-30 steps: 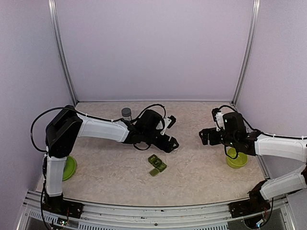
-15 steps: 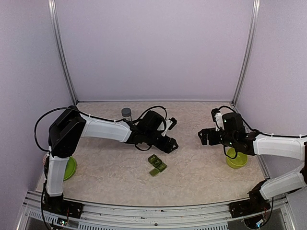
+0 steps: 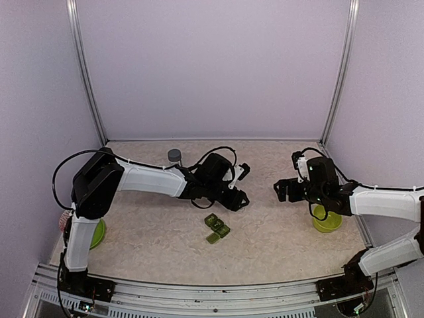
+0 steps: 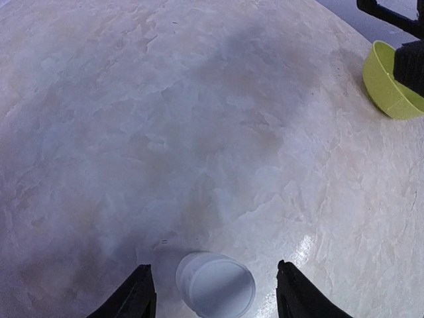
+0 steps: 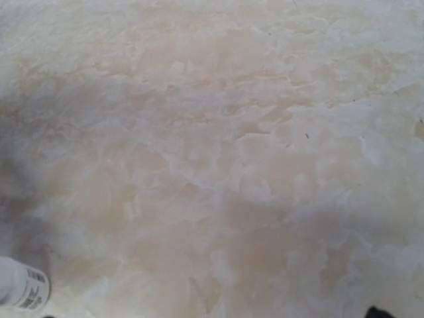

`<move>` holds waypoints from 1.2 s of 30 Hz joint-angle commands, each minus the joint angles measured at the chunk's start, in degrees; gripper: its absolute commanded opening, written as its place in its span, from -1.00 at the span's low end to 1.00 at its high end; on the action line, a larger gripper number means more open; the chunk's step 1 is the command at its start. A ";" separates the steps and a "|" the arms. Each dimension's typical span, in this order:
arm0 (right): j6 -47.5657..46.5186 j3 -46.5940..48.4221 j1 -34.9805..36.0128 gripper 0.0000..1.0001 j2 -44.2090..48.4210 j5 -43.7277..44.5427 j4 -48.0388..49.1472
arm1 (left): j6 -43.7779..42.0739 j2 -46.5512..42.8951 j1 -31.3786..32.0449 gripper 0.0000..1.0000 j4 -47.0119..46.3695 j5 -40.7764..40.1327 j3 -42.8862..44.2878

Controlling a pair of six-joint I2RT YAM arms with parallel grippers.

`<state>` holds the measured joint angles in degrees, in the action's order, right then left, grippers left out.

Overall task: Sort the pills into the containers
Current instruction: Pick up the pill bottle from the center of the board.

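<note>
On the mottled beige table (image 3: pixel 278 245), the left gripper (image 3: pixel 242 187) hangs low with its jaws partly apart, straddling a small white round container (image 4: pixel 215 286) with a gap on either side, while the right gripper (image 3: pixel 281 189) stands wide open and holds nothing. A lime-green bowl (image 3: pixel 327 222) sits near the table's right edge. The olive-green pill box (image 3: pixel 216 229) (whether its lids are open is unclear) lies mid-table, near the left gripper on the side toward the arm bases, and touches neither of the 2 grippers.
</note>
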<state>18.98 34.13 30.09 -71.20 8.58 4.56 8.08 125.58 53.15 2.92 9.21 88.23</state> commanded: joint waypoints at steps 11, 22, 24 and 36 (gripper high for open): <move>0.32 -1.12 -0.82 1.00 1.06 -0.41 1.21 | -0.87 1.79 0.82 -0.27 0.42 0.56 2.04; -0.17 -1.25 -0.86 1.00 0.88 -1.08 1.83 | -1.12 0.48 0.54 -0.68 -0.52 1.84 0.57; -0.36 -1.49 -0.89 1.00 1.04 -1.60 2.31 | -0.59 -0.99 0.03 -0.74 -2.15 3.50 -1.12; -2.53 -5.18 -0.90 1.00 5.41 -11.85 9.91 | 3.63 -9.45 -3.76 -0.80 -13.57 16.50 -11.65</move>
<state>17.85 31.46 29.82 -69.71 2.92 8.62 9.58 120.66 50.33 -3.64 19.92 79.33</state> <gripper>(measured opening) 0.998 0.284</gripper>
